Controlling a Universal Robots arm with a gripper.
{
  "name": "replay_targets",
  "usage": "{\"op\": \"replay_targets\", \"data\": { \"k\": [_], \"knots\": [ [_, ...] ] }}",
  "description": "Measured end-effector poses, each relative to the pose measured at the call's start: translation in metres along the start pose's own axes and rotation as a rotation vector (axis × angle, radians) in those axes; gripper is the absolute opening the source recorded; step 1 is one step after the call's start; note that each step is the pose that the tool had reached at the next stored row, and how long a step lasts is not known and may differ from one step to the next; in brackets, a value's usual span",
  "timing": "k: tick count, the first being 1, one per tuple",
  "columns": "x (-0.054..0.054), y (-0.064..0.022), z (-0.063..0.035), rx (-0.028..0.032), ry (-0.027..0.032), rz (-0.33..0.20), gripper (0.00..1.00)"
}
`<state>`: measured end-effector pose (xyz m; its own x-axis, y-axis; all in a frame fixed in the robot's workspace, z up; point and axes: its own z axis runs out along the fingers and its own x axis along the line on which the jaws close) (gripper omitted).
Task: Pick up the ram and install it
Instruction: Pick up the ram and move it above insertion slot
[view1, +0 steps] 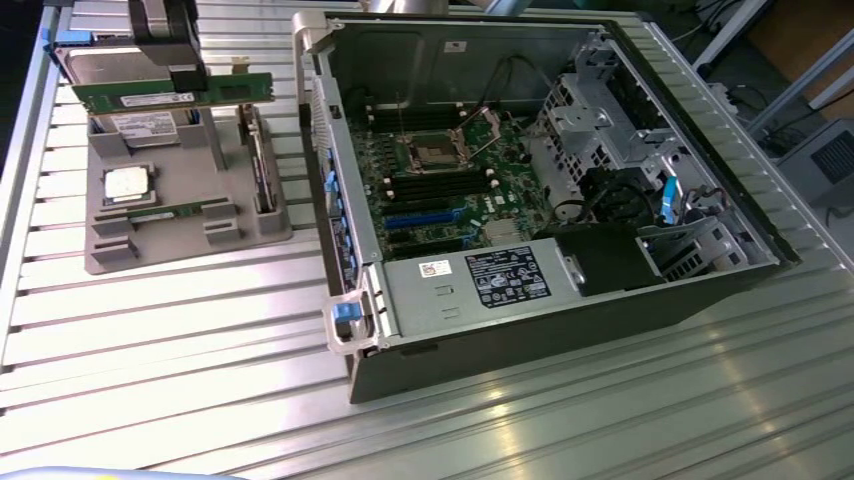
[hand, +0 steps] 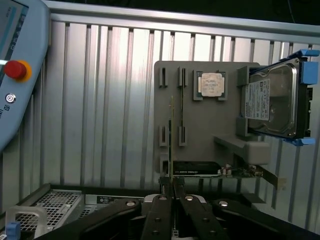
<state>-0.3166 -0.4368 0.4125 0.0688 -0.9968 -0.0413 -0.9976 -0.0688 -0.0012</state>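
Closest to the wrist camera: your gripper, black fingers pressed together on the ram. You see the stick edge-on there, a thin green line running straight out from between the fingertips. The pinch is on one long edge, roughly mid-length.

In the exterior view the ram hangs level under the gripper with its long side flat to the camera, showing the black chips and white label. It sits above the far end of the gray tray, in front of the hard drive. It looks lifted off the tray, but you can't tell the gap for sure.

On the tray:
- a square silver processor
- a second green stick lying in its slot, near the processor
- a dark card standing on edge at the side nearest the case

The open computer case lies on the exterior view's right of the tray, with the green motherboard exposed. The ram and gripper are well apart from it, on the tray side.

In the wrist view a gray handheld controller with a red button rests on the ribbed metal table.
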Motion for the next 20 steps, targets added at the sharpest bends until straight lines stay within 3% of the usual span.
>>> {"op": "replay_targets", "data": {
  "k": [7, 20],
  "knots": [
    [0.001, -0.0092, -0.0001, -0.0001, 0.0001, 0.0, 0.12],
    [0.001, -0.0186, 0.0, 0.0, 0.0, 0.0, 0.12]
  ]
}}
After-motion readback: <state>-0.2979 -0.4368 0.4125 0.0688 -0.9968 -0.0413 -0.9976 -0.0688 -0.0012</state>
